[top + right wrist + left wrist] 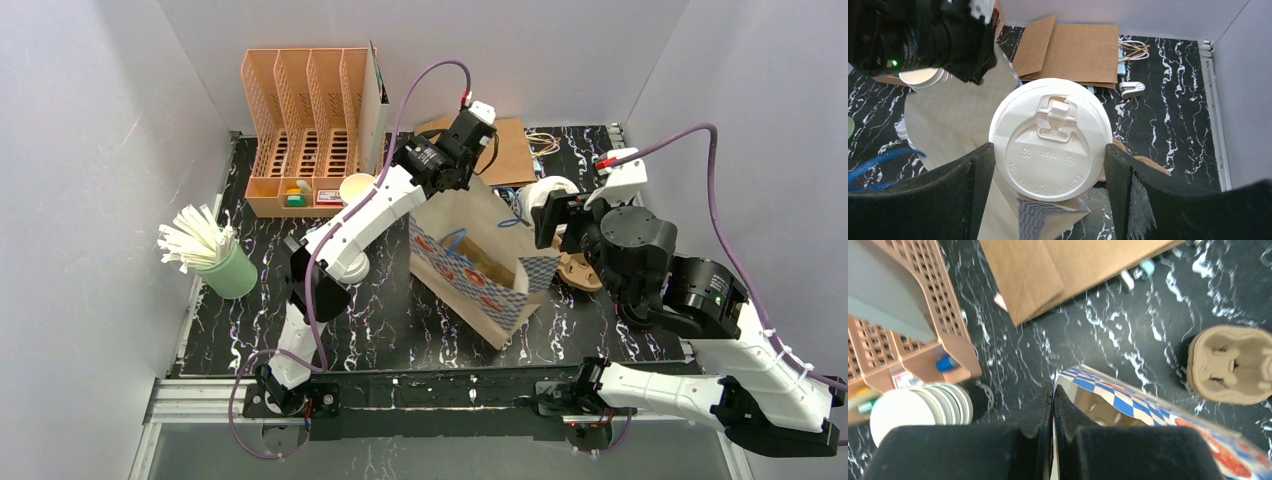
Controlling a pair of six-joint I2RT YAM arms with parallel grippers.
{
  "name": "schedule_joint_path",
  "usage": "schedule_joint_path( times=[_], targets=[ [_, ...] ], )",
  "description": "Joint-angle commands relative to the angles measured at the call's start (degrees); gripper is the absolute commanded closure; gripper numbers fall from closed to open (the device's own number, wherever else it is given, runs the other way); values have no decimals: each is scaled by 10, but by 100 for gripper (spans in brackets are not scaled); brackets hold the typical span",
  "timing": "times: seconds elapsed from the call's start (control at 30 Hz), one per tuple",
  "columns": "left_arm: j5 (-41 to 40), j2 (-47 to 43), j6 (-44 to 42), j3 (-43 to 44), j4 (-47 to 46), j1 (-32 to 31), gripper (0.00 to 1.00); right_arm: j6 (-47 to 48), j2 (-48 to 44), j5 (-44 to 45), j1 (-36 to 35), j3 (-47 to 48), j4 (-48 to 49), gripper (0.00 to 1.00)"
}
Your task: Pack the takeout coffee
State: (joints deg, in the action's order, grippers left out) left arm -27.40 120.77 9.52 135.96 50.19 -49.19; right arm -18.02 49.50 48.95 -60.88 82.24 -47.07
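Note:
A white paper coffee cup with a round white lid (1050, 145) (548, 195) sits between the fingers of my right gripper (1050, 167) (553, 210), which is shut on it, just over the right corner of the paper bag. The bag (470, 270) (953, 115) stands open mid-table, brown with a blue-checked print. My left gripper (1053, 392) (468, 178) is shut on the bag's rear rim (1108, 395). The brown pulp cup tray (1233, 365) (580, 272) lies on the table right of the bag, partly under my right arm.
A green cup of white straws (225, 265) stands at the left. An orange desk organizer (310, 130) and a stack of white lids (918, 407) are at the back left. Flat brown bags (1073, 50) and a white clip (1131, 89) lie at the back.

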Motion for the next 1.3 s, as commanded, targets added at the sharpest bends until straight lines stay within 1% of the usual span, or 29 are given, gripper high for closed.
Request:
schedule_joint_path(
  times=[0.0,0.07,0.2,0.3,0.4,0.47,0.6,0.67,0.77,0.87,0.9,1.0,1.07,1.13,1.17,1.27],
  targets=[
    [-7,-58,84,-70,48,-1,100,54,7,10,-1,50,18,51],
    [6,-83,81,-114,29,-1,99,81,21,11,-1,80,17,51],
    [21,-127,68,-193,-34,-1,90,120,46,-4,-1,143,22,51],
    [33,-149,63,-226,-68,-1,74,129,59,-53,-1,179,7,53],
    [44,-160,54,-236,-82,-1,60,136,65,-119,-1,192,-11,55],
    [49,-166,49,-236,-83,-1,55,135,63,-171,-1,190,-17,55],
    [52,-187,51,-245,-82,-1,53,130,75,-243,-1,184,-31,57],
    [51,-196,51,-259,-81,-1,53,134,83,-254,-1,173,-37,57],
    [43,-213,54,-288,-80,0,53,143,74,-258,-1,131,-18,57],
    [42,-235,53,-324,-92,0,54,144,57,-260,-1,79,11,57],
    [41,-241,53,-334,-99,-1,57,144,53,-263,-1,66,16,58],
    [36,-257,50,-366,-118,0,70,137,47,-271,-1,28,19,59],
    [37,-262,43,-381,-133,0,82,129,42,-271,-1,-1,20,59],
    [33,-263,33,-384,-139,0,96,116,35,-272,-1,-28,26,61],
    [28,-262,28,-380,-140,0,100,108,30,-275,-1,-39,29,61],
    [23,-261,17,-359,-139,0,100,82,23,-290,-1,-59,24,62]
  ],
)
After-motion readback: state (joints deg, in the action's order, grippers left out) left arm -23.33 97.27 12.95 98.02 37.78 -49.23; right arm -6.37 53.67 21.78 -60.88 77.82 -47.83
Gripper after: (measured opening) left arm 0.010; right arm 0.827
